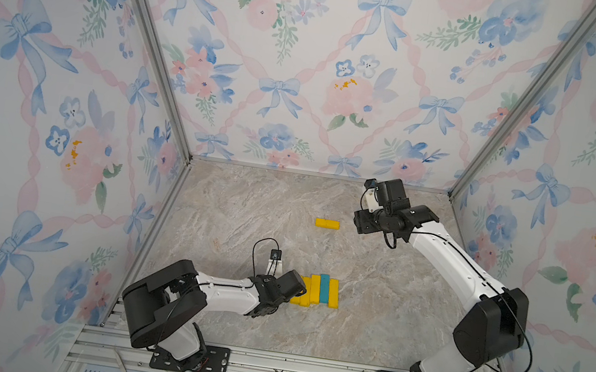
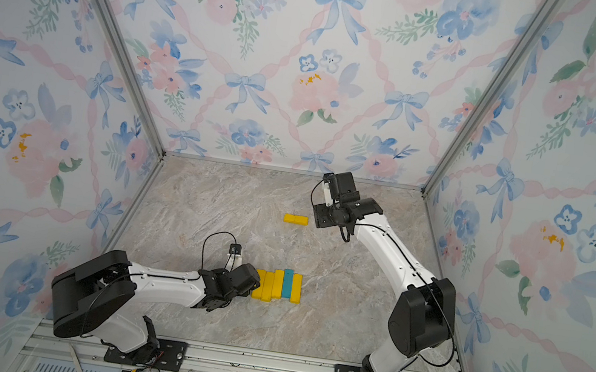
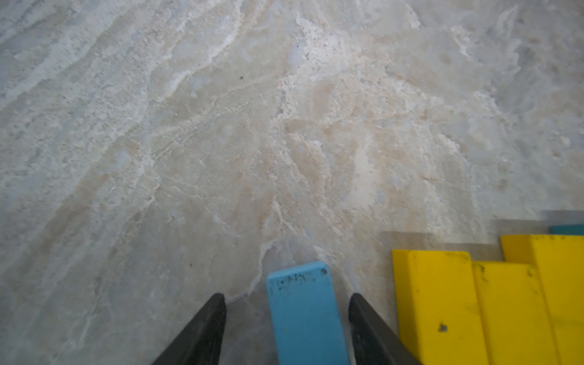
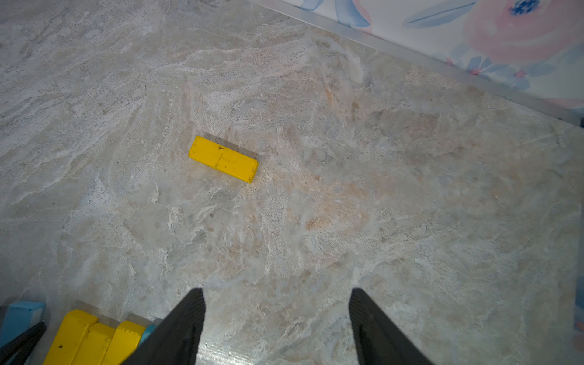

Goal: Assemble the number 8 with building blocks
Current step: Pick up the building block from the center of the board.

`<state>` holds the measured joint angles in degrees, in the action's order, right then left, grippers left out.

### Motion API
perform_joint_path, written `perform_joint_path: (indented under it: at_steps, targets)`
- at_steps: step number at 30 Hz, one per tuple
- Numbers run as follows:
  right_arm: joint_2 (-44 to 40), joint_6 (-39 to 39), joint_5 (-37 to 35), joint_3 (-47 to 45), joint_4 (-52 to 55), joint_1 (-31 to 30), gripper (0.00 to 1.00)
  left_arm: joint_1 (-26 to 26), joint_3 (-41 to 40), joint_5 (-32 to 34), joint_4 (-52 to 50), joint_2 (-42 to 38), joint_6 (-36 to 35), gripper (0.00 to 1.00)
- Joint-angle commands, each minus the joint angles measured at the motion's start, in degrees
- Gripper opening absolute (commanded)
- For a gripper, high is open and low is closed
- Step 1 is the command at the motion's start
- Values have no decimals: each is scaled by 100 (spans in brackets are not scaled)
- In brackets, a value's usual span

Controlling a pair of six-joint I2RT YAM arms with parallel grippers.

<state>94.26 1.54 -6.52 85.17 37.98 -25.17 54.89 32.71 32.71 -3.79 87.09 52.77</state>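
– Left end effector [image 3: 286, 297]: what does it have?
– Nothing gripped that I can see. Its two black wedge-shaped fingers [image 3: 202, 331] stand partly open astride one end of the light blue bar [image 3: 303, 316], with a sliver of desk [image 3: 221, 158] showing on each side.
– And the right end effector [image 4: 278, 292]?
– It is open wider and empty, hanging above bare desk near the lone yellow bar [image 4: 223, 159], which lies flat, well apart from the others.
– What are the blocks like?
– They are smooth, flat oblong bars, scuffed with dark specks. In both top views four yellow bars [image 1: 306, 293] and a teal bar [image 1: 323, 288] lie side by side, touching, with their ends staggered. They form a plain row, not a digit shape, just beside the left end effector. The desk is matte, with a beige and grey marble pattern.
– How do the arms sit?
– The left arm [image 1: 226, 291] reaches low and nearly level toward the row. The right arm [image 1: 449, 255] stretches up toward the back wall, wrist bent downward.
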Motion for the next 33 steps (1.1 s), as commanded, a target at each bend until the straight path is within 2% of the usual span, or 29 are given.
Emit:
perform_joint_path:
  at_steps: [1,4,8,12,17,21,26,29,33]
  targets:
    - [-196,99,-76,-65,-14,47,73,19,-247,-987,-676,414,195,53]
    - [-205,118,-90,-96,-18,52,73,27,-304,-1102,-684,401,367,52]
    - [-206,127,-104,-140,-25,48,72,38,-282,-1103,-692,357,387,40]
    - [-198,136,-112,-167,-18,50,72,31,-141,-1059,-711,375,308,34]
    - [-182,175,-86,-245,-97,47,72,-122,328,-920,-733,513,-65,35]
    - [-118,420,-36,-502,-97,41,70,-511,1026,-855,-755,802,-609,35]
    - [-340,974,158,-1248,-165,14,68,-1017,1704,-741,-755,1317,-1137,35]
    - [-627,1234,18,-1780,-197,-67,68,-1235,2190,-704,-746,1738,-1409,36]
    - [-1169,1921,-24,-2546,-352,-403,68,-1433,3034,-815,-746,2432,-1749,37]
